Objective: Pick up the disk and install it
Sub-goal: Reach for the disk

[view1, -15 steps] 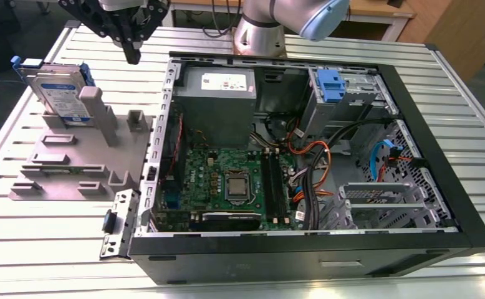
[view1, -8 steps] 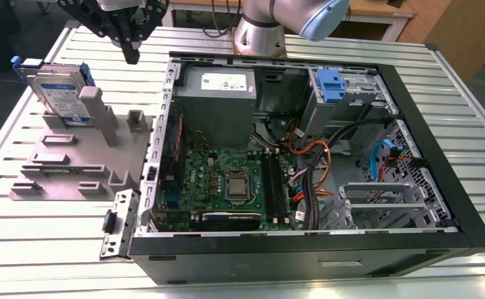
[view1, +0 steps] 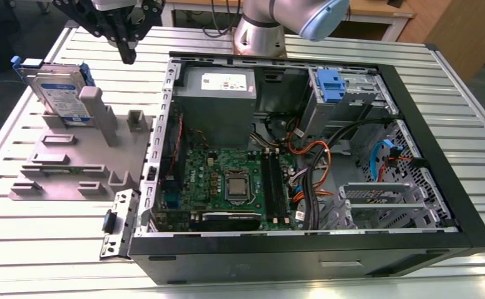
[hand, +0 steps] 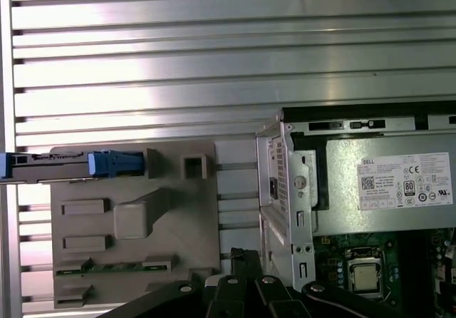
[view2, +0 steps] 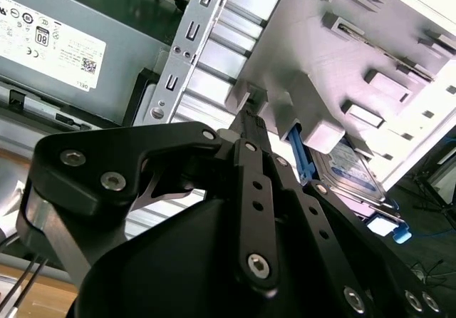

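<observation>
The disk (view1: pixel 60 93), silver with a white-and-blue label and blue rails, stands on edge in a slot at the far end of a grey holder (view1: pixel 68 163), to the exterior view's left of the open computer case (view1: pixel 309 156). My gripper (view1: pixel 128 56) hangs above the table between the holder and the case, to the right of the disk and apart from it. Its black fingers are shut together with nothing between them. In the first wrist view the disk (hand: pixel 64 162) shows edge-on and the gripper (hand: pixel 242 257) tip shows over the gap between the holder and the case wall. The second wrist view has the disk (view2: pixel 349 167) beyond the gripper (view2: pixel 246 117).
Inside the case lie a grey power-supply box (view1: pixel 217 93), the motherboard (view1: pixel 234 180), bundles of cables (view1: pixel 326 156) and a blue caddy clip (view1: pixel 330 84) in the drive bay. The case wall (view1: pixel 172 93) stands close to my gripper. The slatted metal table (view1: pixel 51 249) stretches around.
</observation>
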`<act>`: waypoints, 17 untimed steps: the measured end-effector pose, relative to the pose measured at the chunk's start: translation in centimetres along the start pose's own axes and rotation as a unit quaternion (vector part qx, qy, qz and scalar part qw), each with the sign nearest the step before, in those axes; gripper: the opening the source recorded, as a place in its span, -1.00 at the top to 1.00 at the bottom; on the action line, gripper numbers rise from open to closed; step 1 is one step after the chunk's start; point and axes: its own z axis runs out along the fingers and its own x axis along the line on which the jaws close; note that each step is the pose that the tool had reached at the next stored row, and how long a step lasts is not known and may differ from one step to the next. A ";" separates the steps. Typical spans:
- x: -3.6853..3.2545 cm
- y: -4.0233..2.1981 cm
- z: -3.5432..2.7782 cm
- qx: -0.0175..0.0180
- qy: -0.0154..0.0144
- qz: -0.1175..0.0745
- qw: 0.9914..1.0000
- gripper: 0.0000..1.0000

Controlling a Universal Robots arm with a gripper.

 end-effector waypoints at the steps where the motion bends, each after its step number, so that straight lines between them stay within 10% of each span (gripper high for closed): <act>1: 0.11 -0.01 0.00 0.000 0.000 0.000 1.000 0.79; 17: 1.57 -0.11 -0.02 0.000 0.000 0.000 1.000 0.79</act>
